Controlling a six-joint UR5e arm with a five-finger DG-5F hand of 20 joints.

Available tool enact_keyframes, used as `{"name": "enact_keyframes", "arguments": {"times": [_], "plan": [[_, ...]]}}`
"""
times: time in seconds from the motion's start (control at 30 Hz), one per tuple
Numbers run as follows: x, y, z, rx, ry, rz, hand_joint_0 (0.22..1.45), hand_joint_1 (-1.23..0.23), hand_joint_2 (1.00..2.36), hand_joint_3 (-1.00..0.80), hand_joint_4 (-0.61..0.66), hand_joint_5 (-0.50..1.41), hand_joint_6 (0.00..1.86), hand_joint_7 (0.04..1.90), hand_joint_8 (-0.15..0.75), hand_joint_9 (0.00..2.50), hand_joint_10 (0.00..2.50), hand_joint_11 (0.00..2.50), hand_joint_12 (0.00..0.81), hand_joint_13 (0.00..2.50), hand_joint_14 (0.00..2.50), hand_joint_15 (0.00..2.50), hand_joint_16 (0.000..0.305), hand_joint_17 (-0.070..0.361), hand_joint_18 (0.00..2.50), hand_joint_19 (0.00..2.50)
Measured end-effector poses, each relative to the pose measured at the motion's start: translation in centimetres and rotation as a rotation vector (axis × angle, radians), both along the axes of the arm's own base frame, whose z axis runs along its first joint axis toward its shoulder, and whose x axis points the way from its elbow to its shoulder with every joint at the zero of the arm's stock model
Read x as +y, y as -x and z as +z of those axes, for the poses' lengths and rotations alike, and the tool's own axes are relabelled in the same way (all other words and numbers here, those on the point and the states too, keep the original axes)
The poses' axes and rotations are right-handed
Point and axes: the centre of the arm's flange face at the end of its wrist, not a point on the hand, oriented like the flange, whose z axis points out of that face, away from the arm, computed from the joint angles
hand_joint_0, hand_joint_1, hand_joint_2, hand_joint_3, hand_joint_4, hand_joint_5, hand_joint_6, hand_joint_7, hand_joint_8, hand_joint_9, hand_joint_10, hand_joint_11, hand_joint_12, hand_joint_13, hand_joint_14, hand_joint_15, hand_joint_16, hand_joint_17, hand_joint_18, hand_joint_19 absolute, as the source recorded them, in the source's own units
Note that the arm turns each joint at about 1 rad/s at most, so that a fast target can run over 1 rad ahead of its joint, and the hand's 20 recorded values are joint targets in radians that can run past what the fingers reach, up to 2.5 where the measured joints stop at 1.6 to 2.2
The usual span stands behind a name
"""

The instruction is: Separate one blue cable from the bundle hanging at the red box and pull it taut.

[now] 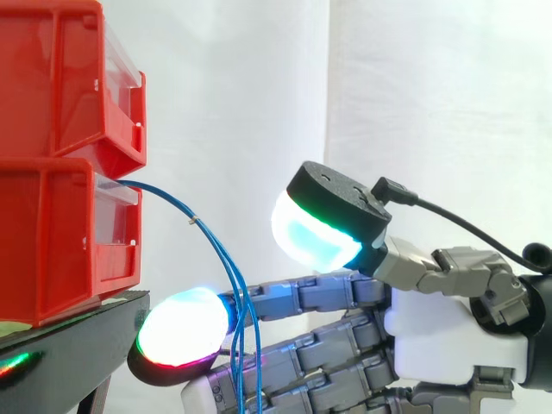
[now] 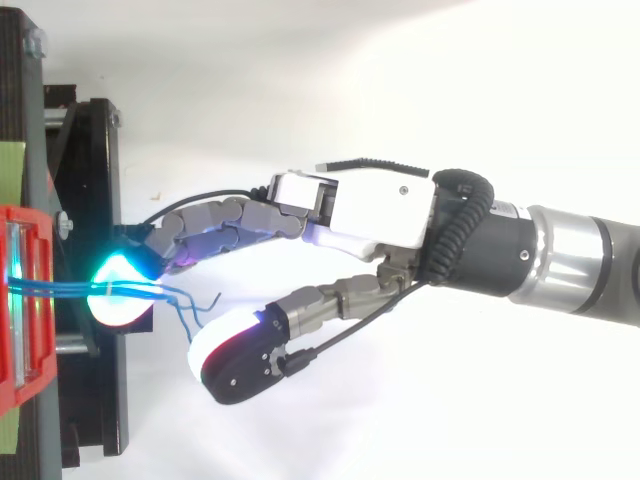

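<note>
Blue cables (image 1: 191, 221) spill from the lower red bin (image 1: 60, 241) across the hand's (image 1: 448, 336) spread, straight fingers (image 1: 302, 297)

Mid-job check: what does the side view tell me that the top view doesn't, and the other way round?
Side view: the blue cables leave the lower bin, under the upper bin, and droop down across the straight fingers, with the thumb raised above them. Top view: the cables run sideways over a glowing fingertip pad and curl toward the thumb, apart from it. Both: the hand is open at the cables, none separated or taut.
</note>
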Motion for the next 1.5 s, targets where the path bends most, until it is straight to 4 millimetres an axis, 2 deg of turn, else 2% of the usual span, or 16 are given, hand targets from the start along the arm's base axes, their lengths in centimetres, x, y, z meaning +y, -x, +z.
{"name": "enact_keyframes", "arguments": {"times": [0.33, 0.83, 1.3, 1.5], "plan": [[0.1, -0.3, 0.5, -0.011, -0.004, 0.013, 0.64, -0.59, 1.01, -0.42, 0.21, -0.20, 0.50, 0.78, 0.291, 0.65, 0.01, 0.27, 0.396, 0.67, 0.01, 0.34, 0.050, 0.112, 0.58, 0.33], [-0.2, -0.5, 0.8, -0.019, -0.005, 0.035, 0.63, -0.57, 1.00, -0.44, 0.22, -0.20, 0.50, 0.79, 0.301, 0.69, 0.01, 0.29, 0.404, 0.72, 0.01, 0.36, 0.046, 0.103, 0.61, 0.33], [-2.1, -1.0, 1.8, -0.035, -0.012, 0.056, 0.64, -0.57, 1.01, -0.44, 0.23, -0.19, 0.50, 0.79, 0.302, 0.74, 0.01, 0.37, 0.402, 0.75, 0.01, 0.38, 0.044, 0.098, 0.64, 0.32], [-2.4, -1.1, 2.0, -0.039, -0.012, 0.059, 0.64, -0.59, 1.01, -0.42, 0.24, -0.18, 0.50, 0.86, 0.309, 0.77, 0.01, 0.41, 0.403, 0.77, 0.01, 0.39, 0.043, 0.097, 0.65, 0.32]]}}
